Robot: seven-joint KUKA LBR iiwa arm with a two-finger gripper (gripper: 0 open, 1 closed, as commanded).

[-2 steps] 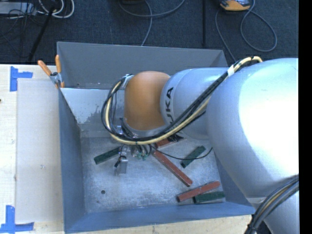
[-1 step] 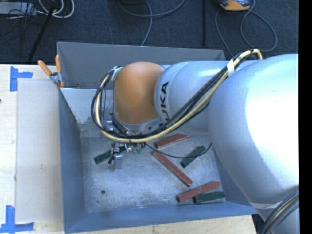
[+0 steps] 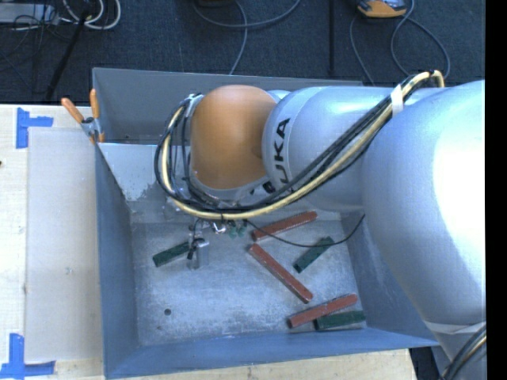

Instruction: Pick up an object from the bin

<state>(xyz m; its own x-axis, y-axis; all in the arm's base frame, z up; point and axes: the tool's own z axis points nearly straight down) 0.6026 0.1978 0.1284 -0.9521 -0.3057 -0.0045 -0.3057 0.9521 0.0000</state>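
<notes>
Camera view: the arm [image 3: 428, 196] reaches into the bin [image 3: 115, 275] from the right, its wrist capped by an orange cover [image 3: 226, 137] and looped about with cables [image 3: 170, 172]. The pincer [image 3: 196, 253] hangs below the wrist, low over the left part of the bin floor.

Pincer state: cannot tell whether it is open or closed; the wrist and cables overshadow it from this angle.

Nearest thing: a dark green bar [image 3: 170, 255], lying flat on the floor at the left. It is tilted, with its right end higher in the view. That right end meets the pincer; whether it is gripped or merely touched cannot be told.

Other contents, all right of the pincer and apart from it:
- An upper red bar [image 3: 283, 225], slanted, just below the arm.
- A long red bar [image 3: 279, 272], running diagonally down toward the right.
- A middle green bar [image 3: 314, 254], short, just right of the long red bar.
- A lower red bar [image 3: 322, 311], near the front wall.
- A front green bar [image 3: 341, 321], lying just beside the lower red bar, at the front right corner.

The floor between the pincer and the front wall is bare grey metal apart from one small dark speck [image 3: 168, 313].
</notes>
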